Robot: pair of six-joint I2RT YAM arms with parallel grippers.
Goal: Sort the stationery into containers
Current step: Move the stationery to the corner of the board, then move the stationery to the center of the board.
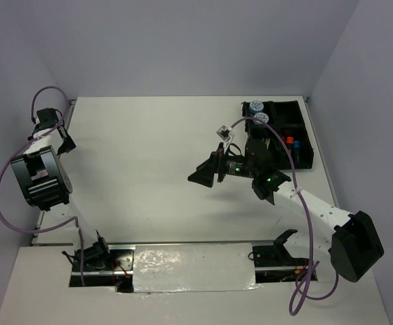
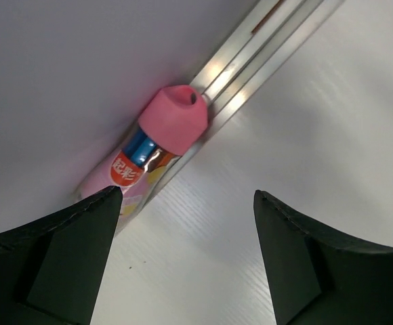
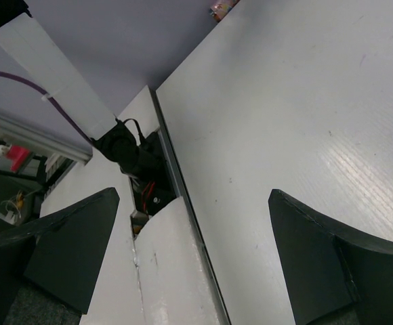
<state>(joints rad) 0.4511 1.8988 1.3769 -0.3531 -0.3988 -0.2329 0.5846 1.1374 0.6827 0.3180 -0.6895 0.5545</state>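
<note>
**A:** Nearest the lens were the left fingers [image 2: 105,213]. They were spread wide with nothing between them, and the pink bottle [image 2: 159,145] was just beyond their tips.

**B:** Where was that, reckoned from the organiser tray [image 1: 307,161]?

**A:** Clear across the counter [image 2: 305,169] from it, at the opposite side. It lay on its side, wedged along the metal rail [image 2: 247,71] at the foot of the wall.

**B:** How would it handle?

**A:** Light and stiff, I'd judge, with a glossy label that looked slippery. Being round, it could roll or skid along the rail. I'd close across the body just below the cap, not on the tapered cap.

**B:** And the right fingers [image 3: 101,213]?

**A:** Also wide apart and empty, hovering just beside the tray on its near-left side. Two patterned tubs [image 1: 257,112] and an orange-capped highlighter [image 1: 289,142] were already inside the tray.
</note>
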